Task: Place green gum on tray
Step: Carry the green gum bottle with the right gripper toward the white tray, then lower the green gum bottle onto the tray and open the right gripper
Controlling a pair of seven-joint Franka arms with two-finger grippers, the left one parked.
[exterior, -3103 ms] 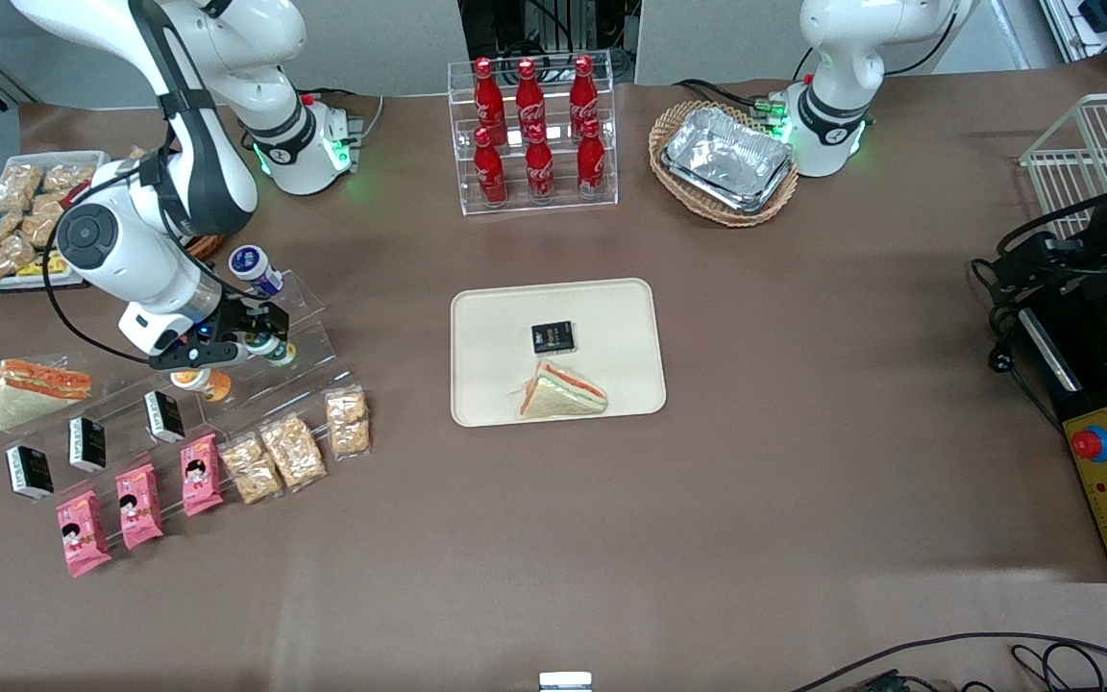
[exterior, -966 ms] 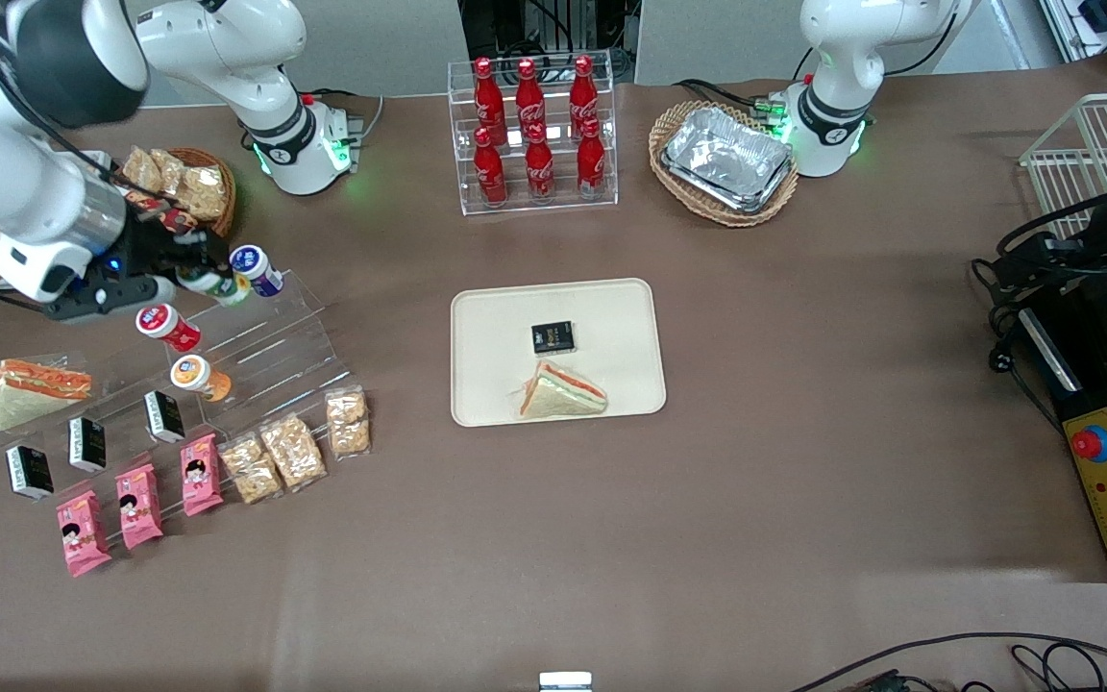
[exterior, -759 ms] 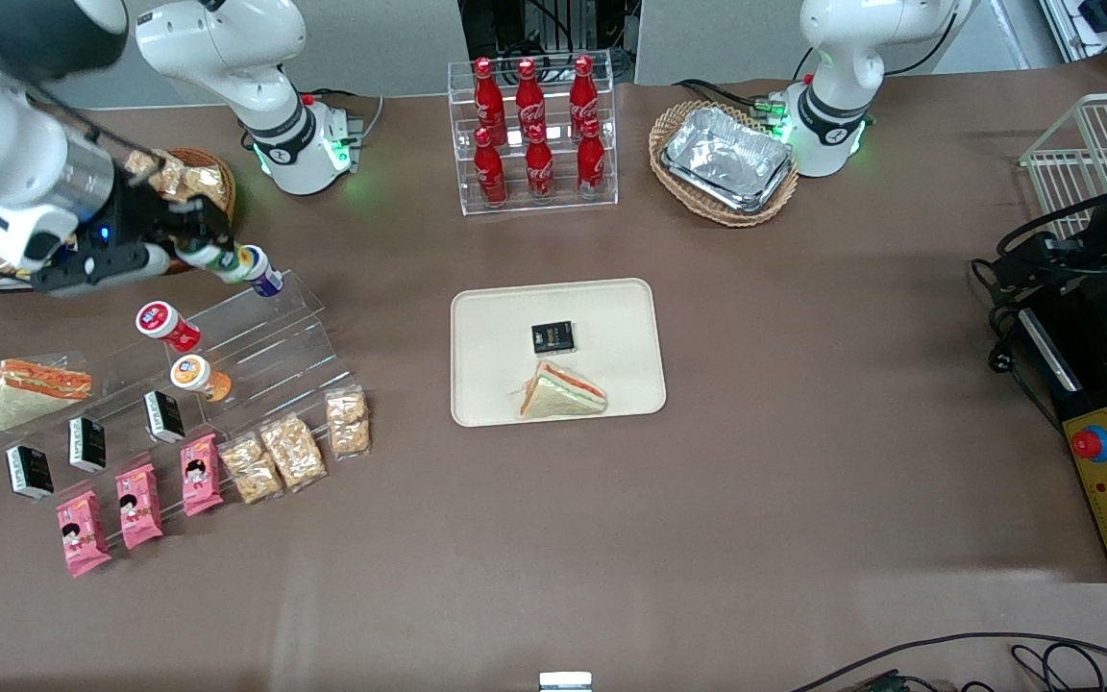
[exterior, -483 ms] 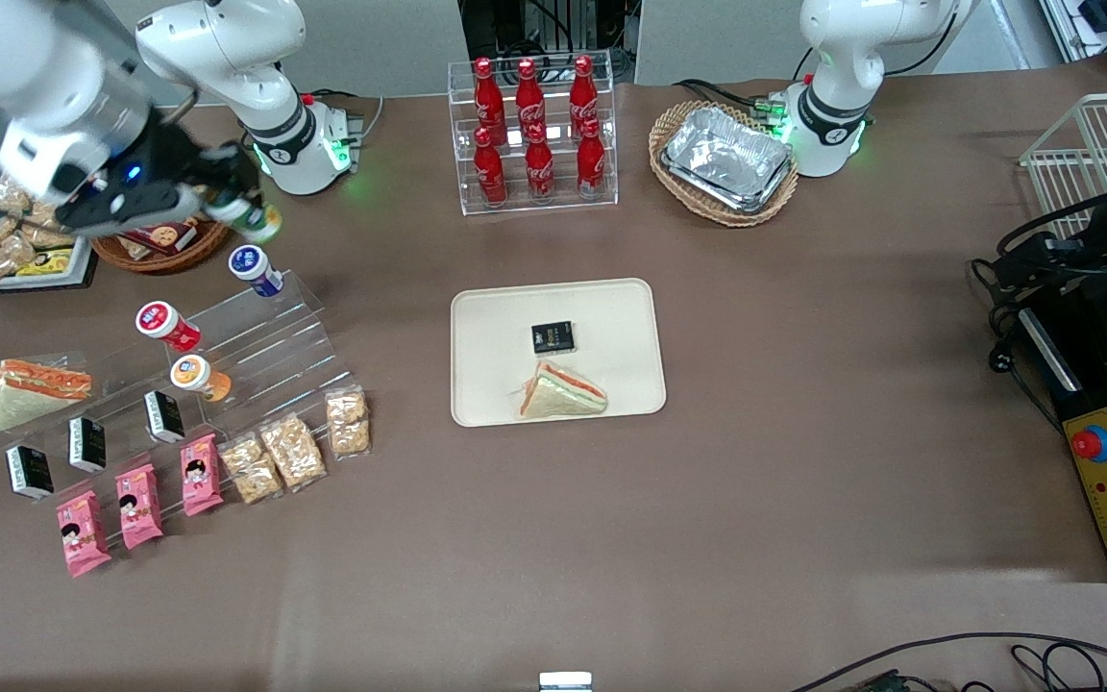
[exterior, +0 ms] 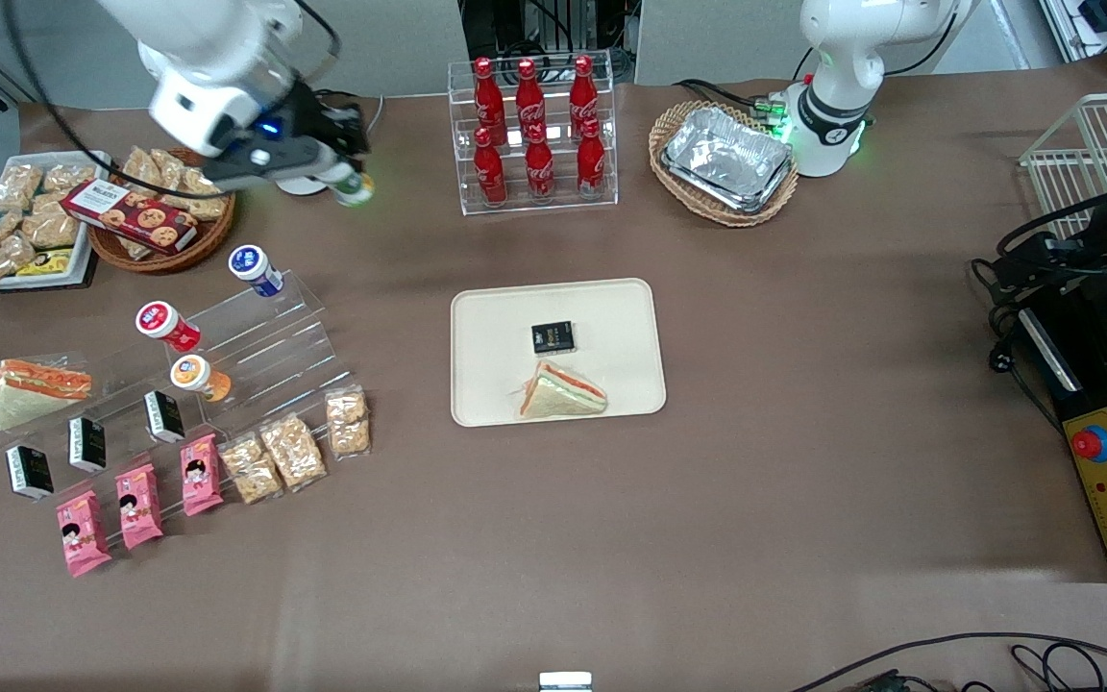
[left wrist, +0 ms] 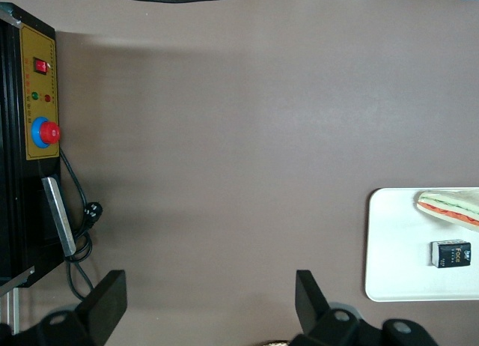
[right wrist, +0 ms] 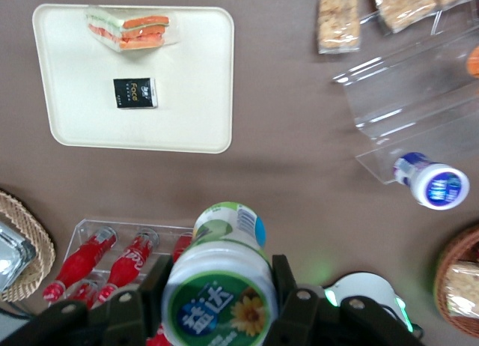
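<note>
**Green gum in transit, carried high; tray not yet reached**

The gripper (exterior: pixel 347 178) hangs in the air above the table near the working arm's base, farther from the front camera than the acrylic step rack (exterior: pixel 270 332). Its two fingers are closed onto the body of the green gum (exterior: pixel 354 187), one on each side, as the right wrist view shows plainly (right wrist: pixel 219 297); the bottle is held across its width with one flat printed end turned toward the wrist camera. A grip on the cylinder wall, rather than on an end, appears chosen to keep the round bottle from rolling out.

The gum is clear of every surface. The height seems deliberate: it carries the load over the blue-lidded bottle (exterior: pixel 254 269) on the rack's upper step and keeps it off the cola bottle stand (exterior: pixel 534 135).

The tray (exterior: pixel 486 317) lies well apart from the gripper, at roughly 4 o'clock from it in the front view. It already holds a small black packet (exterior: pixel 553 337) and a wrapped sandwich (exterior: pixel 561 392). Bare tray surface shows around the edges, notably on the side toward the working arm.

Assessment: pick complete, transport in hand, placement outstanding. The next move calls for a traverse toward the tray and a descent onto bare surface, avoiding both occupants.
</note>
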